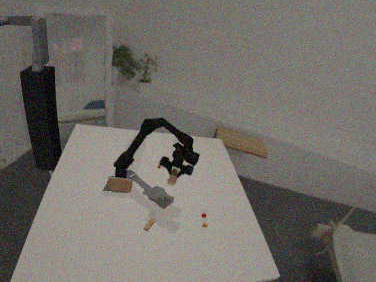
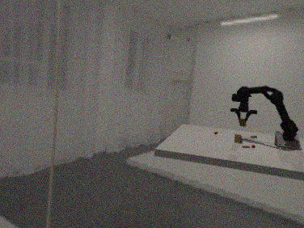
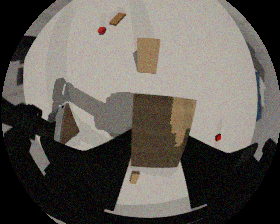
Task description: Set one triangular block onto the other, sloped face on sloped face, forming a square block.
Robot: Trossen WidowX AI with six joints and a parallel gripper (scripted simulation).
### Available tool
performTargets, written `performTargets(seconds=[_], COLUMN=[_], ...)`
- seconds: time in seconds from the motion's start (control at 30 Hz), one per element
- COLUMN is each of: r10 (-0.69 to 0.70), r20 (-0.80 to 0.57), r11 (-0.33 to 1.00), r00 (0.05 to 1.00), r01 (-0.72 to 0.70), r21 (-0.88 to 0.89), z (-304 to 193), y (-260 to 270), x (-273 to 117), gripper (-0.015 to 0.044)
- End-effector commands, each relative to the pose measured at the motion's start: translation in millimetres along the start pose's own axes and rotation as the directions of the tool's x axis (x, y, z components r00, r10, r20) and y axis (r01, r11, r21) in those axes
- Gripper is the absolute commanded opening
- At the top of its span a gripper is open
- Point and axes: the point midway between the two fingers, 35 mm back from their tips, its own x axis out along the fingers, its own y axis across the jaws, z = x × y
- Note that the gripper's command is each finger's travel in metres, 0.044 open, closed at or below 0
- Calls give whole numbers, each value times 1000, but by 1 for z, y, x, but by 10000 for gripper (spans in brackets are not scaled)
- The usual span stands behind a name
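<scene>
My gripper (image 1: 174, 171) (image 2: 242, 119) (image 3: 156, 135) is shut on a wooden triangular block, the held block (image 1: 172, 180) (image 2: 242, 123) (image 3: 152, 112), raised above the table. In the wrist view its near face is mostly shaded, with a lit strip at the right. The other triangular block, the lower block (image 2: 238, 138) (image 3: 148, 55), stands on the table, apart from the held one. In the exterior view it is below the held block and slightly left. My gripper seems to hide it in the top view. The direction of each slope is unclear.
On the table (image 1: 90, 230) (image 2: 194, 143) lie a small wooden piece (image 1: 149, 224) (image 3: 134, 177), another flat wooden piece (image 3: 117, 19) beside a red piece (image 1: 159, 166) (image 3: 102, 30), and another red piece (image 1: 204, 215) (image 3: 218, 137) near an orange one (image 1: 205, 225).
</scene>
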Motion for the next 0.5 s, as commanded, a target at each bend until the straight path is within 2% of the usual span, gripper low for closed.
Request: performTargets(seconds=[0.0, 0.3, 0.47], r10=[-5, -3, -5], r20=[3, 5, 3], r11=[1000, 1000, 1000], r00=[1000, 1000, 1000], r01=[5, 3, 5], r21=[4, 4, 4], z=[19, 41, 48], y=[9, 22, 18], x=[-7, -13, 2], gripper=[0, 0, 0])
